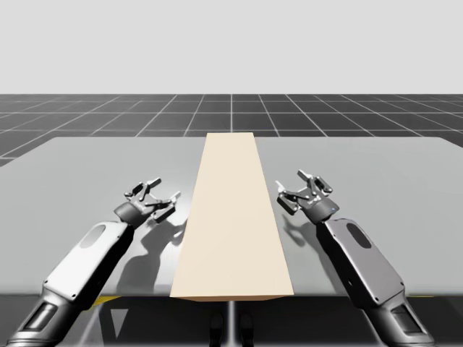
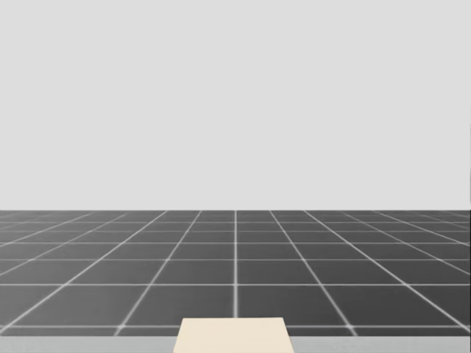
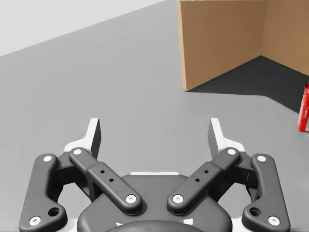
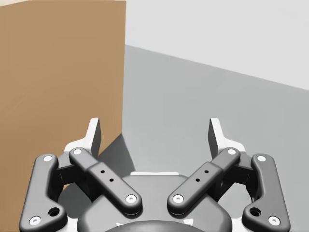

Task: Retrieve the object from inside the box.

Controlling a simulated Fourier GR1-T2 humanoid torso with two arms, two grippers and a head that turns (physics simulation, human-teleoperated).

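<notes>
High view: picked out a long pale box (image 1: pixel 230 217) lying down the middle of the grey desk (image 1: pixel 87 166), from far side to near edge. Found the left tool (image 1: pixel 160 191) just beside one long wall and the right tool (image 1: pixel 296 184) just beside the other. Both were released, fingers spread, touching nothing.

Head view: caught the far end of the box top (image 2: pixel 234 337) low down, with the dark gridded floor (image 2: pixel 235 257) beyond.

Left wrist view: looked past the splayed left tool (image 3: pixel 154 135) at bare desk, then at the brown box (image 3: pixel 222 43) ahead, open on this side with a shadowed inside. Glimpsed a red object (image 3: pixel 304 108) standing just in front of that shadowed patch, mostly cut off. Could not tell whether it was fully inside.

Right wrist view: saw the right tool (image 4: pixel 154 135) gaping wide, with the brown box wall (image 4: pixel 58 87) close beside one finger, blocking that side.
</notes>
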